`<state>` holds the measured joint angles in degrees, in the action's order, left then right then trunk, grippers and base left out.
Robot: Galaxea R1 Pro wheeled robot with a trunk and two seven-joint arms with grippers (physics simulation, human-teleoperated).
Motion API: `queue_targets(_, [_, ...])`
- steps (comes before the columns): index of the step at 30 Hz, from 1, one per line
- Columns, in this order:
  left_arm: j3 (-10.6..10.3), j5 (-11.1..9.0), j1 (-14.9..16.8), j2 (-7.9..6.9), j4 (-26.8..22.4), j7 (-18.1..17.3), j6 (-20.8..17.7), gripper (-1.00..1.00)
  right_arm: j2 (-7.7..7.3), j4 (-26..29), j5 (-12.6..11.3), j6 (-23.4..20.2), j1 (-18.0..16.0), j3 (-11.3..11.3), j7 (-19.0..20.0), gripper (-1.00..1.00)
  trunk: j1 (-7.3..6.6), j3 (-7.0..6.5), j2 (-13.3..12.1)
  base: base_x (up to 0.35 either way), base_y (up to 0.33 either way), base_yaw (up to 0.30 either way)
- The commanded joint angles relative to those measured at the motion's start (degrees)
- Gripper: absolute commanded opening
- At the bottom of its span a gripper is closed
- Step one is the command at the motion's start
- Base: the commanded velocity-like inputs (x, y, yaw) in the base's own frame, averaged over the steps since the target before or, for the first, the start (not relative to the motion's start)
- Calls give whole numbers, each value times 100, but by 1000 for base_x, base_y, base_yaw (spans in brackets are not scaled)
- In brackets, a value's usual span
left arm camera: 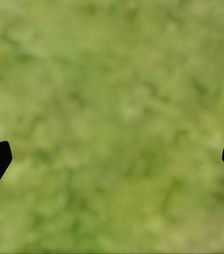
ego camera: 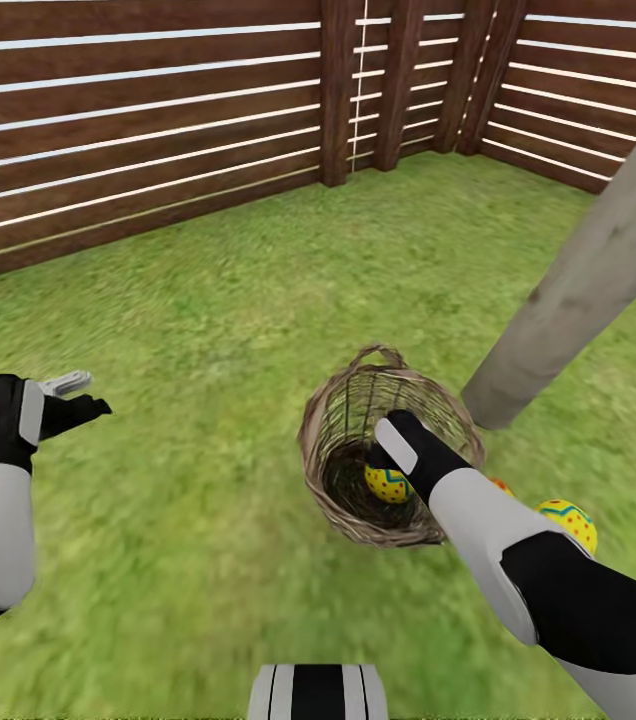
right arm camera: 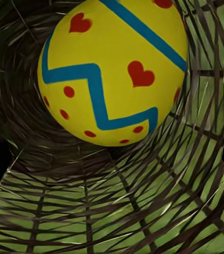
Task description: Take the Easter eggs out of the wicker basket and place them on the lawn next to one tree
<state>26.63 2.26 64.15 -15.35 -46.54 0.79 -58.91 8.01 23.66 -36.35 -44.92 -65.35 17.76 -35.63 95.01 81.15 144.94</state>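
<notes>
The wicker basket (ego camera: 343, 440) is standing on the lawn (ego camera: 208, 300) just beside the tree (ego camera: 578, 290) trunk, and the right gripper (ego camera: 390, 468) is reaching inside it, w/ one yellow egg (ego camera: 386, 485) lying at basket bottom, right at the fingertips; cannot tell if its fingers are spread or pressed. Another egg (ego camera: 570, 522) is lying on grass behind the right arm, near the basket. The left gripper (ego camera: 76, 398) is hanging w/ fingers spread over bare grass, well apart from the basket.

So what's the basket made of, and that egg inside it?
The basket looks like woven wicker: thin tan-brown strands cross with open gaps, and grass shows through them. The egg looks hard, smooth and painted: even yellow, a crisp blue zigzag, red hearts and dots. It could be plastic or painted wood.
</notes>
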Motion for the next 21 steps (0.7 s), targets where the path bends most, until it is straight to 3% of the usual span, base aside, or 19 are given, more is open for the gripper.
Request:
queue_targets(1, [11, 12, 53, -40, 47, -6, -23, 100, -7, 5, -58, -17, -4, 44, -49, 100, 1, 27, 4, 0, 0, 0])
queue_targets(8, [70, -3, 128, -65, 124, -21, -5, 100, -10, 6, -56, -17, -4, 49, -49, 100, 4, 49, 5, 0, 0, 0])
queue_targets(15, [432, 3, 133, 109, 233, -16, 16, 100, -12, 7, -56, -17, -4, 51, -49, 100, 4, 49, 5, 0, 0, 0])
queue_targets(21, [509, 31, 130, 157, 275, -17, 15, 100, -10, 7, -56, -17, -4, 52, -56, 100, 4, 49, 5, 0, 0, 0])
